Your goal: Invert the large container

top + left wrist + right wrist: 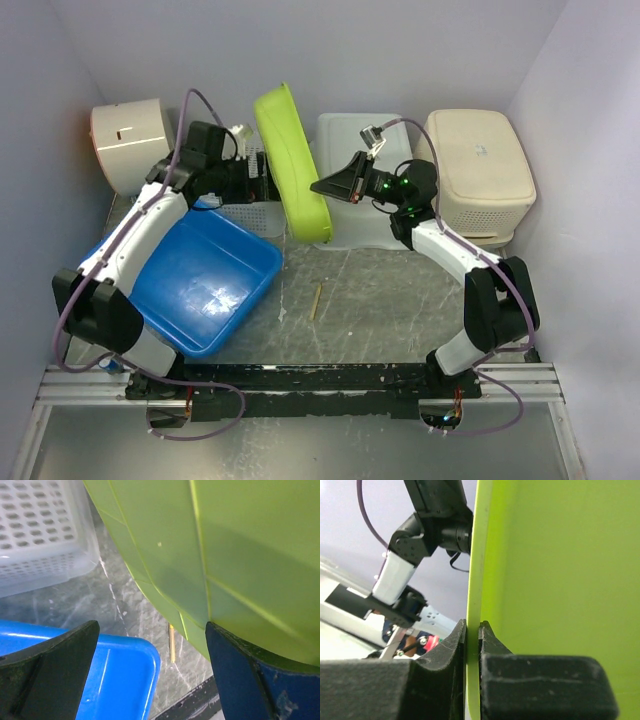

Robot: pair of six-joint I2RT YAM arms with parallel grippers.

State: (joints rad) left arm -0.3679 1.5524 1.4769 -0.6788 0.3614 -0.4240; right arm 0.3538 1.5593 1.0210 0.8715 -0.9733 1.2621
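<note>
The large container [290, 165] is a lime-green tub standing on edge, tilted, its lower corner near the tabletop in the middle of the top view. My right gripper [320, 187] is shut on its rim from the right. In the right wrist view the two fingers [445, 650] pinch the thin green rim, with the tub's wall [560, 570] filling the right side around the gripper [472, 627]. My left gripper [151, 630] is open just left of the tub, whose underside [225, 545] lies close to its right finger [250, 675]. Nothing sits between the left fingers.
A blue tub [200, 280] lies at the left under the left arm. Behind it is a white perforated basket [250, 215]. A white tub [365, 180] and a cream container [480, 170] stand at the back right, a round cream box [130, 140] at the back left. A thin stick [317, 300] lies mid-table.
</note>
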